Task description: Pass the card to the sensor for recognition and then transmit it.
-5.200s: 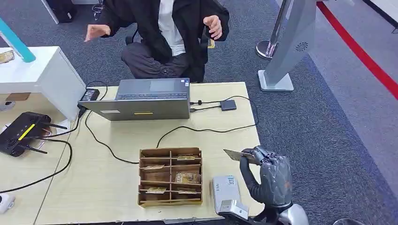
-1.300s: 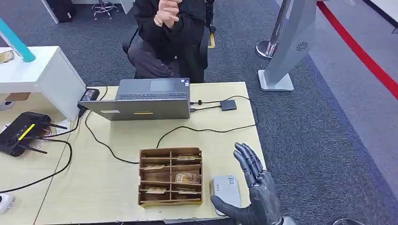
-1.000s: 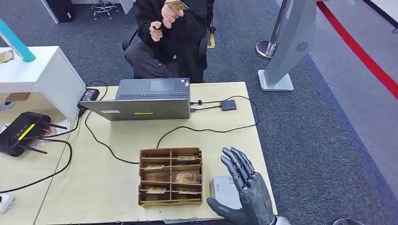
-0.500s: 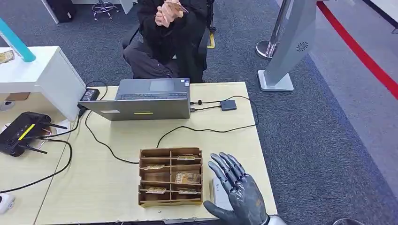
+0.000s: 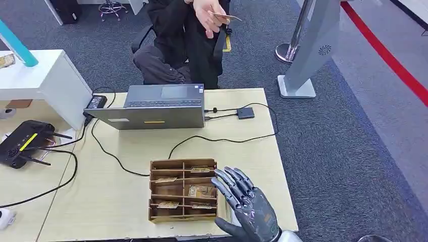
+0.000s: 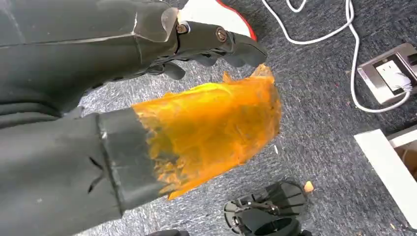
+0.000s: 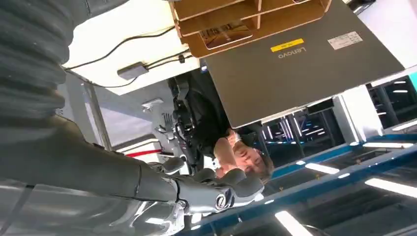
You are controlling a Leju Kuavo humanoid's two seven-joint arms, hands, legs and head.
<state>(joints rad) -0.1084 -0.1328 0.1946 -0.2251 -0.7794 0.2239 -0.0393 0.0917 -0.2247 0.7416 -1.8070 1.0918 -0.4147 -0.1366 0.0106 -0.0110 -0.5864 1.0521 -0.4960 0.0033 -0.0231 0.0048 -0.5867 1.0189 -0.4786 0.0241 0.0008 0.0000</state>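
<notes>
the right hand (image 5: 246, 206) was spread wide with nothing in it. a moment before it hung over the grey sensor, and now it had slid over toward the brown box (image 5: 183, 190) of cards on the counter (image 5: 141, 151), hiding the sensor. the card (image 5: 225, 17) was up high in the person's hand (image 5: 208, 12), far from the robot. so the pass looked done, and maybe the next card was wanted. the left hand (image 6: 216, 46) hung low over the floor, its fingers open on nothing.
</notes>
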